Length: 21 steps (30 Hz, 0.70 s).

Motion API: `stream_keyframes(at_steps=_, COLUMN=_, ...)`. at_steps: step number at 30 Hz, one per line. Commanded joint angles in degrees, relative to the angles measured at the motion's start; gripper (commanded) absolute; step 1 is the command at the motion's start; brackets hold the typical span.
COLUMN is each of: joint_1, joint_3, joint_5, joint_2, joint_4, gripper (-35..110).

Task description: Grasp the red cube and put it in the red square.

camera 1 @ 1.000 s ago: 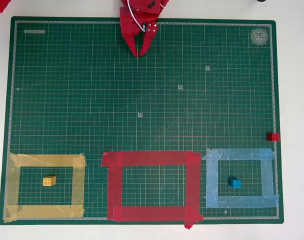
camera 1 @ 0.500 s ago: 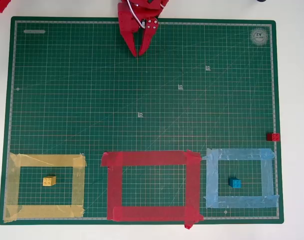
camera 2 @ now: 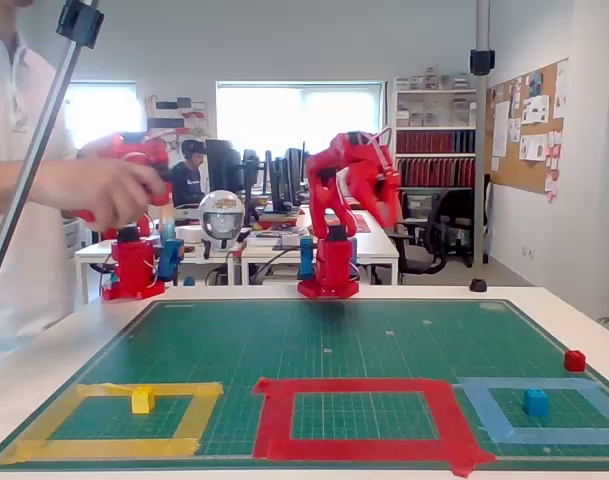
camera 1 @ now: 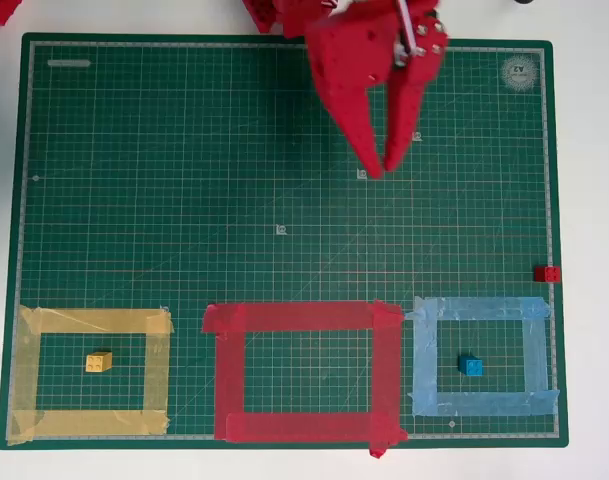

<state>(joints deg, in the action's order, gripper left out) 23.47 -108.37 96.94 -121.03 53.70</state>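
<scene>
The red gripper [camera 1: 377, 168] is seen in the overhead view above the upper middle of the green cutting mat [camera 1: 184, 200], pointing down the picture, with its two fingers nearly closed at the tips and a narrow gap further up; nothing is held between them. In the fixed view the gripper [camera 2: 387, 212] is carried high above the mat [camera 2: 324, 330] on the raised arm, well clear of the surface. The red cube [camera 1: 547, 273] is located at the right edge of the mat in the overhead view, just above the light-blue tape square [camera 1: 484, 357] and apart from it; in the fixed view the red cube [camera 2: 575, 360] is seen at the right edge as well. The red square [camera 1: 304, 372] is laid along the bottom edge of the mat, between the yellow tape square [camera 1: 92, 373] and the light-blue one. A yellow cube [camera 1: 99, 362] is located inside the yellow tape square, and a blue cube [camera 1: 471, 366] inside the light-blue tape square.
</scene>
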Motion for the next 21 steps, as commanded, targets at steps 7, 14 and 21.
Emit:
stream_keyframes(at_steps=7, joint_1=12.8, joint_3=-4.7, joint_5=-5.1, joint_2=24.3, joint_4=-54.1, gripper=1)
stream_keyframes(at_steps=14, joint_1=18.0, joint_3=-22.4, joint_5=-6.2, joint_2=20.7, joint_4=-74.3, gripper=1)
stream_keyframes(at_steps=21, joint_1=22.6, joint_3=-19.0, joint_5=-8.0, joint_2=39.8, joint_4=-96.9, gripper=6)
